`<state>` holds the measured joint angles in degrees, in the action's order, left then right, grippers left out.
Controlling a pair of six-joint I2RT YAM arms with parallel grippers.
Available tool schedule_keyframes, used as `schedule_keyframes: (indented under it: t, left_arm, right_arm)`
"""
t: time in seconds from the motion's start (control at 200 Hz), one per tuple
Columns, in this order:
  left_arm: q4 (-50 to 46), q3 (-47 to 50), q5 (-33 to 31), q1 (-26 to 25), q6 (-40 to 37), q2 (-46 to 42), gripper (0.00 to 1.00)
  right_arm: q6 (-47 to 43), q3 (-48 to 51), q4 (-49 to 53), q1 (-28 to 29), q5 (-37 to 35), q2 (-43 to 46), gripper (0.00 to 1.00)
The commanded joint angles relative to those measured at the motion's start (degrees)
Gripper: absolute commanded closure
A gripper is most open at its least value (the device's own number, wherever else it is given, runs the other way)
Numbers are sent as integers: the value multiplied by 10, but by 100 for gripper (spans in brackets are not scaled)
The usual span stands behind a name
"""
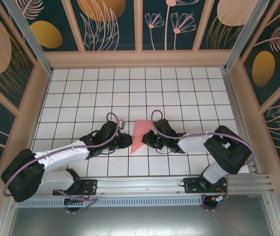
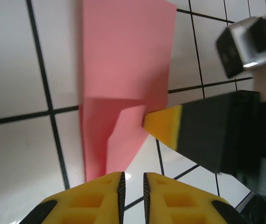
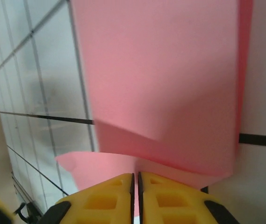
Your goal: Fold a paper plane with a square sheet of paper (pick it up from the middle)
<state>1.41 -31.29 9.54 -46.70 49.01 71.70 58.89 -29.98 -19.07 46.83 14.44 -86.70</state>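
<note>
The salmon-pink sheet of paper lies folded into a narrow pointed shape at the middle of the white grid table, its tip toward the near left. My right gripper is at its right edge. In the right wrist view its jaws stand almost together on a fold of the pink paper, which rises steeply in front of them. My left gripper sits just left of the tip. Its jaws stand a narrow gap apart with only tile between them, short of the paper. A yellow right fingertip touches the paper's edge.
The white grid table stretches free behind the paper. Floral panel walls close the back and both sides. An aluminium rail with the arm bases runs along the near edge.
</note>
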Motion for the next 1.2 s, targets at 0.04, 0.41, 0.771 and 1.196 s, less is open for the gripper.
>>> schedule_keyframes:
  t: [0.04, 0.41, 0.771, 1.196]
  left_arm:
    - [15, -37, 9, 2, -28, 57, 80]
    - [-1, -67, -10, 3, -41, 106, 82]
    - [4, -45, -8, 2, -30, 83, 79]
    - [16, -25, -3, 3, -8, 36, 68]
  right_arm:
    - [-12, 14, 71, -17, -51, 93, 78]
    - [-19, 86, -17, -75, 34, 142, 55]
    - [-83, -16, -27, -74, 95, 21, 51]
    - [-147, -87, 3, -107, 143, -85, 53]
